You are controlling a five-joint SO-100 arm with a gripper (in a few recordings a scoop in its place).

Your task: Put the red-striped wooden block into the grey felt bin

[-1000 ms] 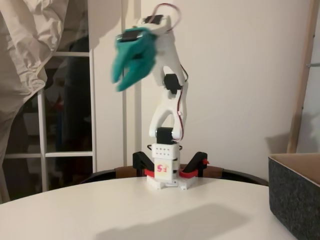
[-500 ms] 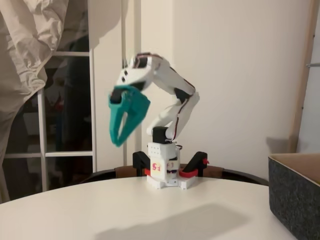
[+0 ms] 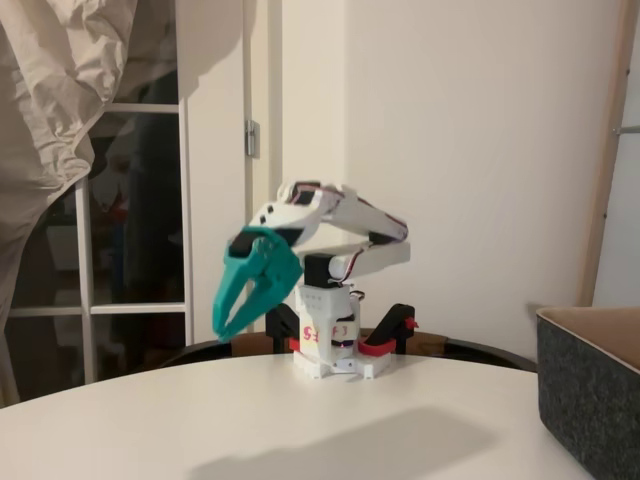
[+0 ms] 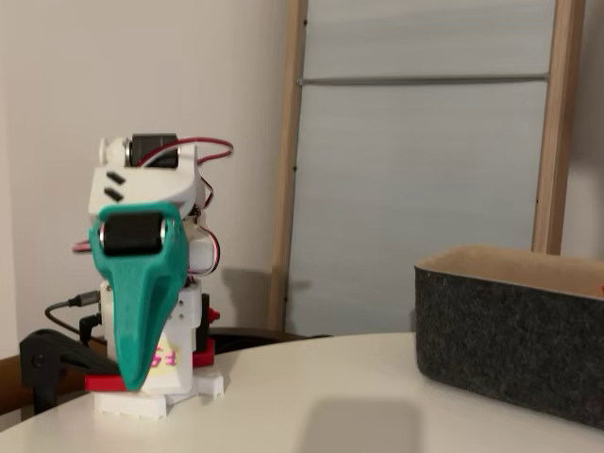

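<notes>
Teal gripper (image 3: 222,325) held above the white counter (image 3: 300,420), pointed nearly level, fingers shut and nothing grasped, grey felt bin (image 4: 514,326) seen at the right, well apart, block's place not discernible

The grey felt bin (image 3: 590,390) is cut off by the right edge in both fixed views, and its walls hide whatever lies inside.

— What carries everything?
— A round white table (image 3: 250,420).
— And on it?
— The arm's white base (image 3: 330,355) at twelve o'clock in a fixed view, the grey felt bin (image 3: 590,385) at four.
</notes>
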